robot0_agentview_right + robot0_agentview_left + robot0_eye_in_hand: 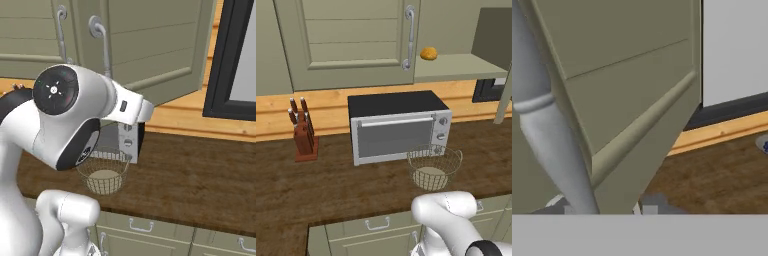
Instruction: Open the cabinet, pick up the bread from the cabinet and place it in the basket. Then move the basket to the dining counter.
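Cabinet (351, 40) door swung open, seen close in the hand view with its silver bar handle (547, 130) at nine o'clock. Bread (428, 54) resting on the exposed shelf (466, 67), at one o'clock from the toaster oven (398, 125). Basket (434, 167) standing on the dark worktop (316, 185), just before the oven's right corner. Knife block (303, 135) at nine o'clock of the oven. Gripper finger state: cannot tell, tips not visible.
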Motion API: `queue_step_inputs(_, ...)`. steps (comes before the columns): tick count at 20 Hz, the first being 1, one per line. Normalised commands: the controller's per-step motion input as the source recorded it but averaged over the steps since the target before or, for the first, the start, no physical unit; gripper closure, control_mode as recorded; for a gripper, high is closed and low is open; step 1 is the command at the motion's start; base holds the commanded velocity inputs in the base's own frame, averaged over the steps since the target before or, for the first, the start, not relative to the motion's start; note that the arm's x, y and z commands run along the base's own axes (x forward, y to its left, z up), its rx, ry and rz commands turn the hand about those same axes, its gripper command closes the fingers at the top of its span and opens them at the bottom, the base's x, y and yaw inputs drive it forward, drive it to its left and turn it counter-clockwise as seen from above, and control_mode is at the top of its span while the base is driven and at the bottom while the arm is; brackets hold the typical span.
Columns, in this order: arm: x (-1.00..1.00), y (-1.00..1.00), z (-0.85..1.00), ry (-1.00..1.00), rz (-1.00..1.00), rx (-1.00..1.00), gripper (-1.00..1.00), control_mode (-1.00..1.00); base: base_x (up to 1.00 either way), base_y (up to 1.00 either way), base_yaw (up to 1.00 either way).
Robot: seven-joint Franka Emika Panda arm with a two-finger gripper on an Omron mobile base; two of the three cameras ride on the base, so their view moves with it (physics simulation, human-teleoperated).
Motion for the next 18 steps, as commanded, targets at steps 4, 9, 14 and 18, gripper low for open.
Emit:
queue_step_inputs(4,-0.53,0.07,0.12,0.05,-0.02,-0.05,-1.0,-1.0,0.0,0.0,0.0)
queue_step_inputs(9,-0.93,0.81,0.59,0.0,-0.1,-0.32,-1.0,-1.0,0.0,0.0,0.0)
queue_step_inputs(14,-0.28,1.0,0.15,0.25,-0.02,-0.62,-1.0,-1.0,0.0,0.0,0.0)
queue_step_inputs(18,0.7,0.85,-0.28,0.74,-0.01,-0.77,-1.0,-1.0,0.0,0.0,0.0)
